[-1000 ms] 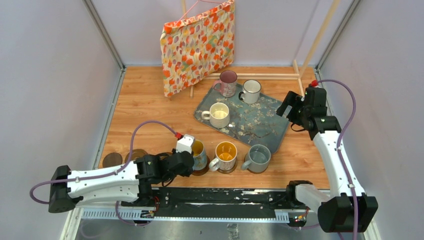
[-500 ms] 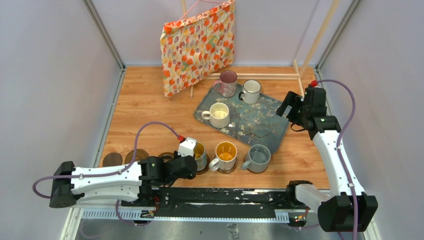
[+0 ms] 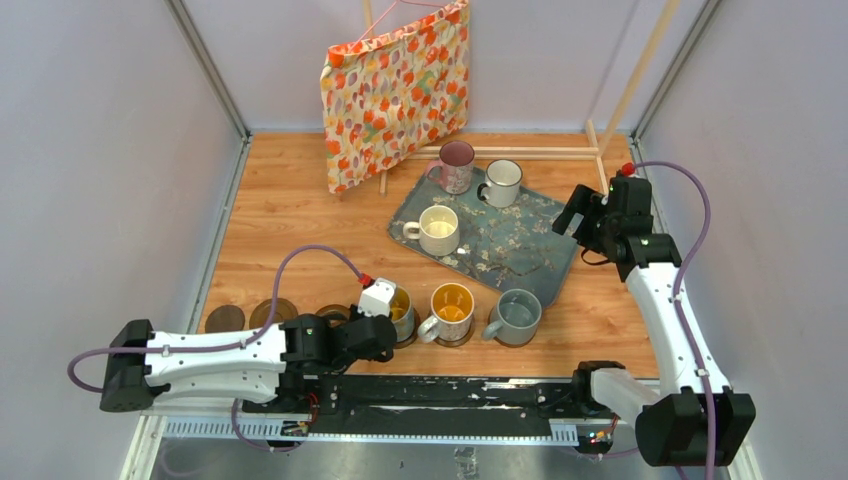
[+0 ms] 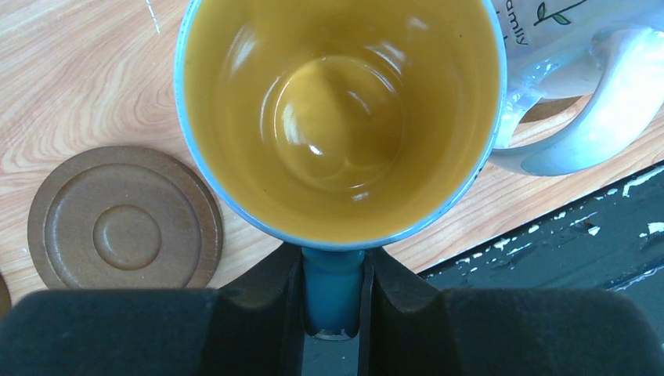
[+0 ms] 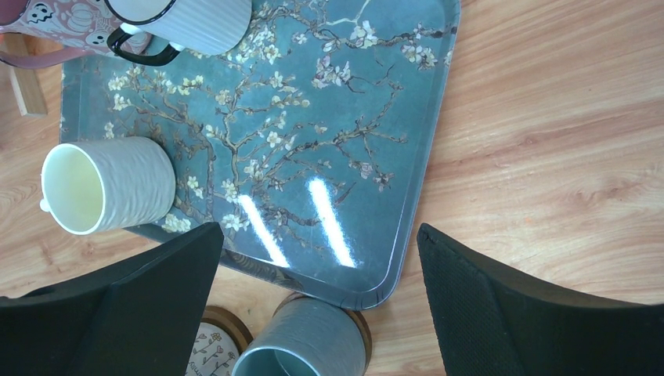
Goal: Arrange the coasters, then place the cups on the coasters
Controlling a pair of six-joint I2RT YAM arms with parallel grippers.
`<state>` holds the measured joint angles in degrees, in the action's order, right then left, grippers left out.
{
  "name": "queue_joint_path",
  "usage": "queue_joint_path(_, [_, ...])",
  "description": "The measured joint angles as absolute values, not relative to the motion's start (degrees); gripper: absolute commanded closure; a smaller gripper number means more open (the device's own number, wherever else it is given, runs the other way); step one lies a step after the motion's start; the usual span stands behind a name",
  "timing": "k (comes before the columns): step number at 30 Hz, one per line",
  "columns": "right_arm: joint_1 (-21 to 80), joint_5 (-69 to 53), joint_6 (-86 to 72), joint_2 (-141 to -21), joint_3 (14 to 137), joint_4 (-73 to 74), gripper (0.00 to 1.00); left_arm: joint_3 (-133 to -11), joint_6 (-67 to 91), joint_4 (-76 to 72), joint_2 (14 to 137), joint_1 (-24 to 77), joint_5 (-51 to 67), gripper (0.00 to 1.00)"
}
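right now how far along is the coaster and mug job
Done: the grey mug and the yellow-inside white mug each sit on a coaster. In hand: the left hand is shut on the blue-handled mug by its handle. Left: the pink mug, dark-rimmed white mug and cream mug stand on the floral tray, and three coasters lie bare at near left.

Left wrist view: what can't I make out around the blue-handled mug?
- What the blue-handled mug stands on: its own body covers the spot, and the top view is too small to tell.
- Its handle: mostly hidden, clamped inside the left tool.
- White mug beside it: cut off by the top and right edges.
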<state>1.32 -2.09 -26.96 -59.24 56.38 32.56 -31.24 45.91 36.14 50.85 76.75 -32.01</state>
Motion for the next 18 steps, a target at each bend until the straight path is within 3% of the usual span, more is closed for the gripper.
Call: queue_joint_path(18, [1.3, -2.1, -27.0, -58.7, 55.5, 32.5, 0.01, -31.1, 46.3, 36.1, 51.7, 78.5, -31.5, 0.75])
